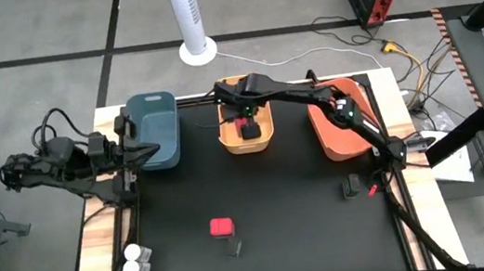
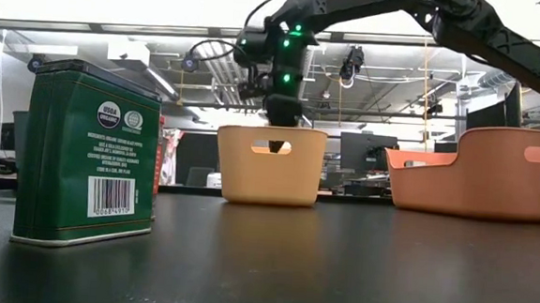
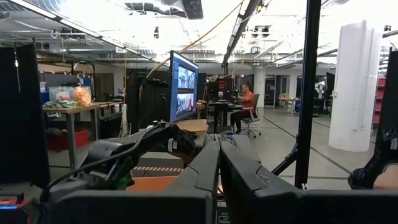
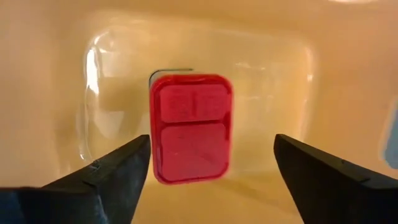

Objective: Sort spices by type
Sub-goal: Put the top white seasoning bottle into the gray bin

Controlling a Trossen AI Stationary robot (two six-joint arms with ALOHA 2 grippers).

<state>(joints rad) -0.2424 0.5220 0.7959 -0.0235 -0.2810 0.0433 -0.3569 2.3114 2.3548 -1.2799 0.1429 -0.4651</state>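
Right gripper [image 4: 211, 165] poised inside the yellow bin [image 1: 248, 140], its two dark fingers [image 4: 112, 171] spread wide with nothing between them. Directly beyond the fingertips, on the bin floor, a red-lidded spice jar [image 4: 191, 128] stands upright (lid facing the wrist camera), free of both fingers and slightly nearer one of them. In the high view the same jar [image 1: 249, 130] shows as a red patch just below the gripper [image 1: 241, 115], within the bin walls. To one side of the gripper stands the orange bin [image 1: 340, 132], crossed by the right arm; to the other side, the blue bin [image 1: 155, 128]. Farther from the gripper, on the open black table [image 1: 307, 202], a second red-lidded jar [image 1: 222, 226] with a dark jar [image 1: 233, 246] just beside it; a further dark jar [image 1: 351, 185] stands near the right arm's base; two white-lidded jars [image 1: 132, 260] sit together at the table's edge, well apart from the gripper. In the low view a green tin [image 2: 89, 155] stands in the foreground. Left gripper [image 1: 136, 151] waits beside the blue bin, fingers [image 3: 208, 174] pressed together, holding nothing.
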